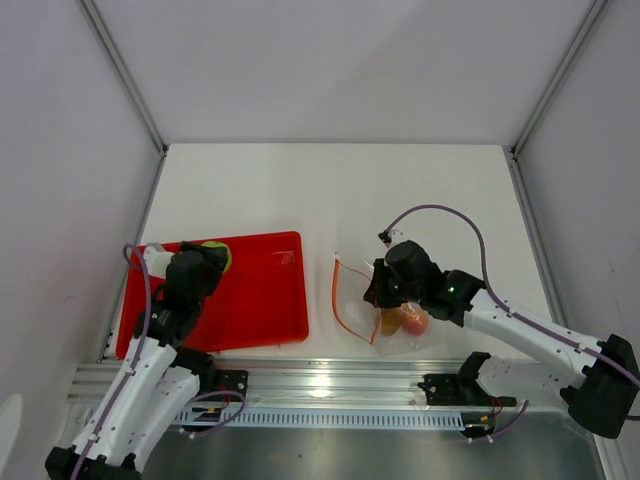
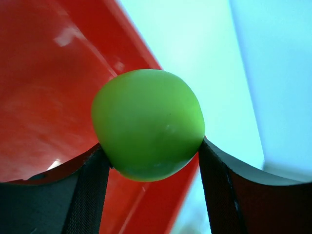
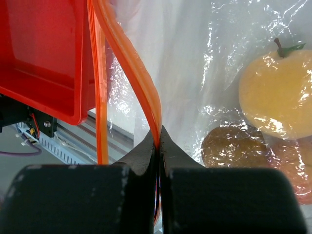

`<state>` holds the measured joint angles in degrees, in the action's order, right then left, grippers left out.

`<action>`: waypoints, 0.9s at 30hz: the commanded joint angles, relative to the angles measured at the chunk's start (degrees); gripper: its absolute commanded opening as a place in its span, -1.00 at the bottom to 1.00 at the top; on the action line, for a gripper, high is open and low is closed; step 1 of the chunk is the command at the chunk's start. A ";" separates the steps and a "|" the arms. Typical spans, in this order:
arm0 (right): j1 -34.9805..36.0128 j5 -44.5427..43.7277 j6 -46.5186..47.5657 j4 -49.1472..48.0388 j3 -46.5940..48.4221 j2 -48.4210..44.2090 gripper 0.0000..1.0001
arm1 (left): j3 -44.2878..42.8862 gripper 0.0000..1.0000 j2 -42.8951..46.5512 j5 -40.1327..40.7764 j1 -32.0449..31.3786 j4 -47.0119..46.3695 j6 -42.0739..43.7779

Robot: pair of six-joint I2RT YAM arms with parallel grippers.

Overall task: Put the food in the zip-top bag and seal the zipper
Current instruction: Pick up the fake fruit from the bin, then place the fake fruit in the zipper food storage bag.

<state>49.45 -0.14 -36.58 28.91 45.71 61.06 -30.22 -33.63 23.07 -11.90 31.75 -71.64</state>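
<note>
Two claws, both clenched. My left claw (image 2: pixel 151 146) grasps the green apple (image 2: pixel 146 124) at the red tray's (image 1: pixel 260 290) far edge. My right claw (image 3: pixel 159 139) pinches the zipper (image 3: pixel 136 73) of the zip-top bag (image 3: pixel 195 58). The bag lies on the surface (image 1: pixel 330 190) just right of the tray and holds the yellow-orange fruit (image 3: pixel 275 95), the brown one (image 3: pixel 229 146) and the peach (image 3: pixel 292 161).

White table (image 1: pixel 240 190): red tray (image 1: pixel 260 300), zip-top bag (image 1: pixel 385 300).

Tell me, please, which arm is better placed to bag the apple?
Left: the left end effector grips the apple at the tray, while the right end effector is shut on the zipper.
</note>
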 commanded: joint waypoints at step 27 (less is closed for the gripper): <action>3.90 -8.38 -7.10 5.54 -1.42 -10.51 -1.00 | 2.88 -0.99 -19.54 -38.01 -42.32 -62.77 31.38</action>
<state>52.97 -6.20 -42.13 33.23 44.45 52.90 -28.10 -52.36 -12.51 -52.42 -25.74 -42.85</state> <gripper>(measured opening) 0.002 0.690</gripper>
